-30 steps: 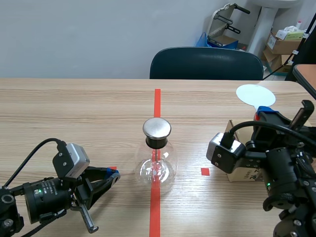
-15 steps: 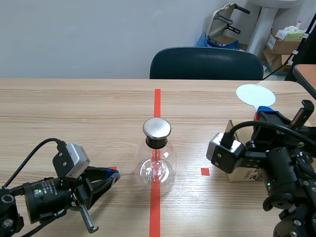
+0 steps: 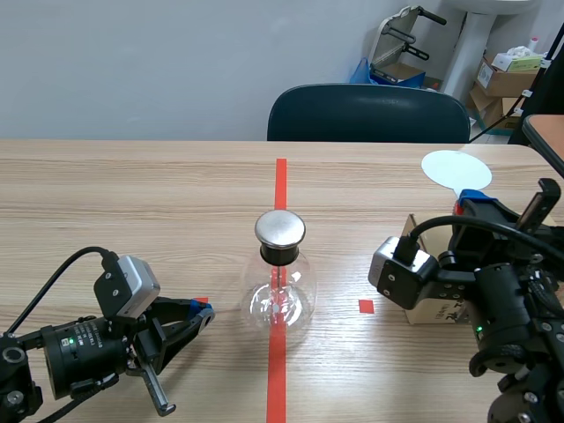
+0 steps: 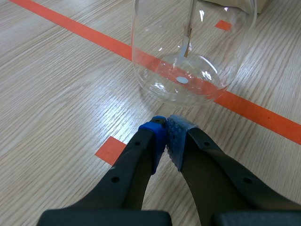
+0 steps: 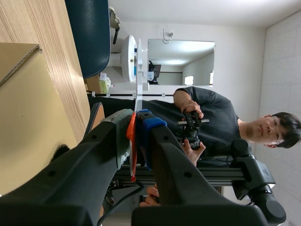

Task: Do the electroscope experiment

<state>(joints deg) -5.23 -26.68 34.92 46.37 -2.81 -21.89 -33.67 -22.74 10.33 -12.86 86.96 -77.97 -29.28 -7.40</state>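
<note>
Two grippers are at the near side of the table [image 3: 132, 194]. At near left, the left gripper [image 3: 204, 313] [image 4: 165, 129] lies close to the surface with its blue-padded fingers pressed together on nothing, tips pointing at the base of the glass flask [image 3: 280, 295] [image 4: 193, 52] and just short of it. The flask stands upright at the centre, on the orange-red tape line, with a metal cap [image 3: 280, 228] on its neck and a thin foil strip [image 4: 187, 40] hanging inside. At near right, the right gripper [image 3: 467, 201] [image 5: 138, 115] is raised above a cardboard box [image 3: 432, 310] [image 5: 28, 117], fingers clamped on the orange-red part of a disc wand [image 5: 132, 141]. The wand's white disc [image 3: 456, 168] [image 5: 128, 59] lies past the fingertips, well apart from the flask. At the far edge stands a dark chair [image 3: 368, 113].
</note>
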